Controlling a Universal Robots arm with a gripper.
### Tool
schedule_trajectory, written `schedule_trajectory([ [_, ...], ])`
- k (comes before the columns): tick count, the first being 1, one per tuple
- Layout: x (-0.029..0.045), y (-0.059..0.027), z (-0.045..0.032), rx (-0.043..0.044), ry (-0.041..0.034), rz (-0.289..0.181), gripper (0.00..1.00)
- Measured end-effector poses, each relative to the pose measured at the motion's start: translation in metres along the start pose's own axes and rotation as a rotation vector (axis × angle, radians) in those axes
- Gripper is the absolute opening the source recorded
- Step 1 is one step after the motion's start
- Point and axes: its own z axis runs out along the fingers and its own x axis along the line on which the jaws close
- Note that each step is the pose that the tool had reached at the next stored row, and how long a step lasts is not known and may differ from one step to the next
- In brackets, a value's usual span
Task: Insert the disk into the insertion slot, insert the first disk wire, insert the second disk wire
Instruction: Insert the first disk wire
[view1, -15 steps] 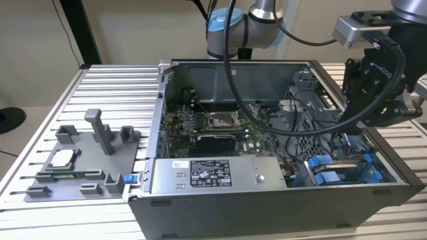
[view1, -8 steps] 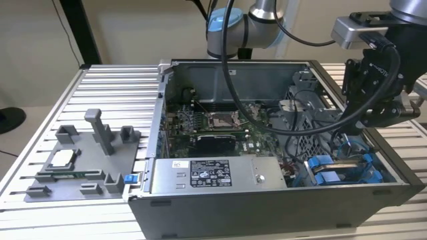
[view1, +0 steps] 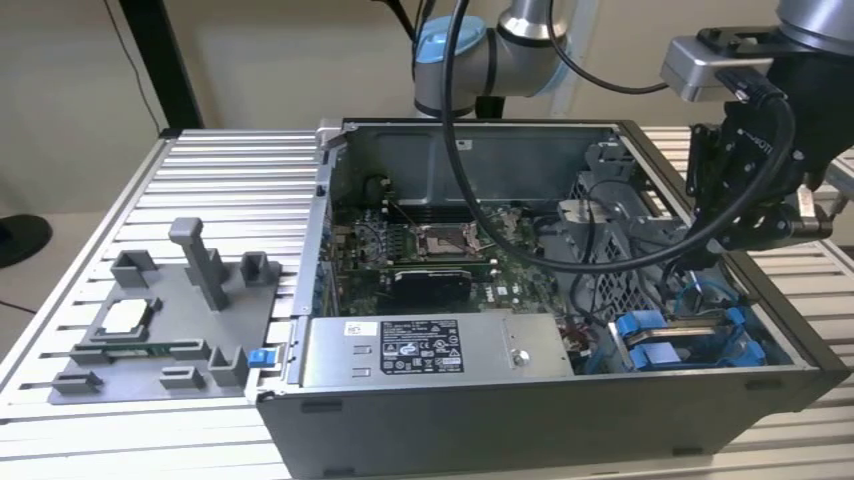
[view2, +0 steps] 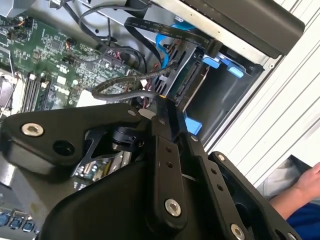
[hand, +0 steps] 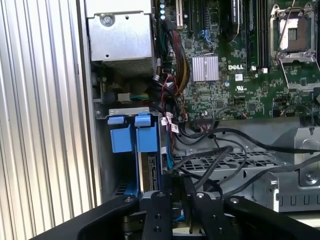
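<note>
The disk (view1: 674, 330) sits in its blue carrier (hand: 135, 137) inside the insertion slot (view1: 747, 345), at the front corner of the open case on the exterior view's right. Its bare edge (hand: 150, 175) faces my gripper (hand: 176, 192). In both wrist views the fingers (view2: 161, 107) are closed on the end of a black braided disk wire (view2: 125, 82), right beside the disk's connector edge (view2: 192, 82). In the exterior view my gripper (view1: 714, 265) reaches down into the case just behind the slot. Whether the plug is seated is hidden by the fingers.
A grey power-supply box (view1: 427, 345) lies along the case front, with the motherboard (view1: 427, 250) behind it. A perforated metal cage (hand: 235, 160) and loose black cables (hand: 225, 135) crowd the gripper. A grey fixture (view1: 160, 320) stands on the slatted table. A person's hand (view2: 305, 187) shows outside the case.
</note>
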Motion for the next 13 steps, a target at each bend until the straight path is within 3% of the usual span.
schedule_trajectory([
  [13, 0.0029, -0.0015, 0.0015, -0.0017, 0.0003, 0.0, 0.0],
])
